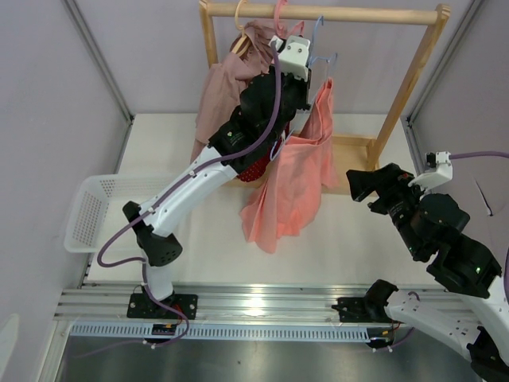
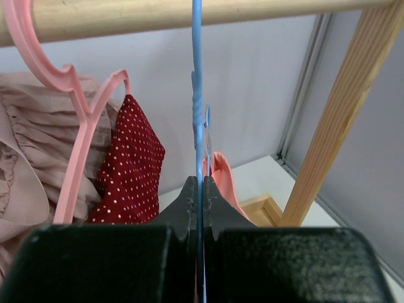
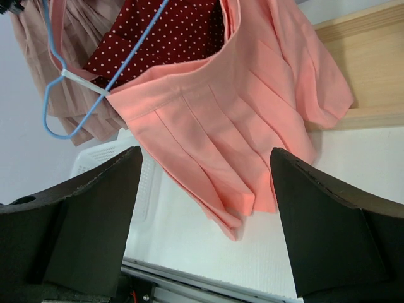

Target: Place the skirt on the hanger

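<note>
Left wrist cam shows the left gripper (image 2: pixel 199 192) pinched tight on the light-blue hanger (image 2: pixel 197 95), up by the wooden rail (image 2: pixel 126 17). The top view hides that grip, but it shows the salmon-pink skirt (image 1: pixel 294 179) dangling from the hanger over the table. The right gripper (image 3: pixel 205 189) has its fingers wide apart, facing the skirt's pleats.

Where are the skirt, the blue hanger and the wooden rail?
skirt (image 3: pixel 221 120), right wrist view, on its pleats.
blue hanger (image 2: pixel 197 95), left wrist view, on its thin neck.
wooden rail (image 1: pixel 374 13), top external view, on a bare stretch.
</note>
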`<state>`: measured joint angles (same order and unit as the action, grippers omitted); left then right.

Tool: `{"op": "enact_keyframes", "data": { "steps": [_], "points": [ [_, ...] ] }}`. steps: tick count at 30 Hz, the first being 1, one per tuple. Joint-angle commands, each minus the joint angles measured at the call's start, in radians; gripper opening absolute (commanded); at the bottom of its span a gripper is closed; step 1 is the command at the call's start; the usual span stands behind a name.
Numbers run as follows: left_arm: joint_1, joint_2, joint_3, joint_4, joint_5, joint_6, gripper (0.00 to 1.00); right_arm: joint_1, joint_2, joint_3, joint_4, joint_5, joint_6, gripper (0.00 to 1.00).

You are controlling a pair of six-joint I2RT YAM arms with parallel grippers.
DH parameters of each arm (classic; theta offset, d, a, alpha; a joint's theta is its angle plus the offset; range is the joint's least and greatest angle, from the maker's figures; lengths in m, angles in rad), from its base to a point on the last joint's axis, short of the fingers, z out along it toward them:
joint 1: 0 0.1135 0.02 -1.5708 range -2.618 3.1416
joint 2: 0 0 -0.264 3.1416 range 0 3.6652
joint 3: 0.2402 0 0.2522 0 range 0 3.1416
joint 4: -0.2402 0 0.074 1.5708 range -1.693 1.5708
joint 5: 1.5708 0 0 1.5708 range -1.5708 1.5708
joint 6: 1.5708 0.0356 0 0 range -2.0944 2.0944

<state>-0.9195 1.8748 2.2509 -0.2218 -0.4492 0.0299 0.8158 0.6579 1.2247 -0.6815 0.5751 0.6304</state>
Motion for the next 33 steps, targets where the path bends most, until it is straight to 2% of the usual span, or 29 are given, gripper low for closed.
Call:
{"op": "enact_keyframes", "data": {
  "steps": [1,7,12,13,21,25,30,33],
  "points": [
    [0.008,-0.026,0.022,0.214,-0.029,0.038,0.0,-0.001,-0.001,-0.005,0.04,0.0,-0.009,0.87],
    [0.025,0.055,0.119,0.257,-0.029,0.065,0.0,-0.003,0.008,0.01,0.05,-0.021,-0.02,0.87],
    [0.047,0.104,0.125,0.326,-0.051,0.071,0.0,-0.003,0.006,-0.002,0.043,-0.035,-0.011,0.87],
    [0.05,0.112,0.11,0.379,-0.049,0.076,0.0,-0.003,0.005,-0.005,0.042,-0.04,-0.011,0.87],
    [0.082,0.202,0.193,0.418,-0.036,0.018,0.0,-0.003,-0.009,-0.014,0.016,-0.041,-0.015,0.87],
    [0.084,0.216,0.187,0.423,-0.051,0.019,0.0,-0.004,-0.014,-0.021,0.02,-0.05,-0.015,0.87],
    [0.084,0.158,0.078,0.535,-0.043,0.01,0.0,-0.003,-0.009,-0.028,0.025,-0.07,-0.011,0.86],
    [0.082,0.149,0.087,0.565,-0.048,0.013,0.0,-0.004,-0.012,-0.033,0.025,-0.075,-0.008,0.86]
  ]
}}
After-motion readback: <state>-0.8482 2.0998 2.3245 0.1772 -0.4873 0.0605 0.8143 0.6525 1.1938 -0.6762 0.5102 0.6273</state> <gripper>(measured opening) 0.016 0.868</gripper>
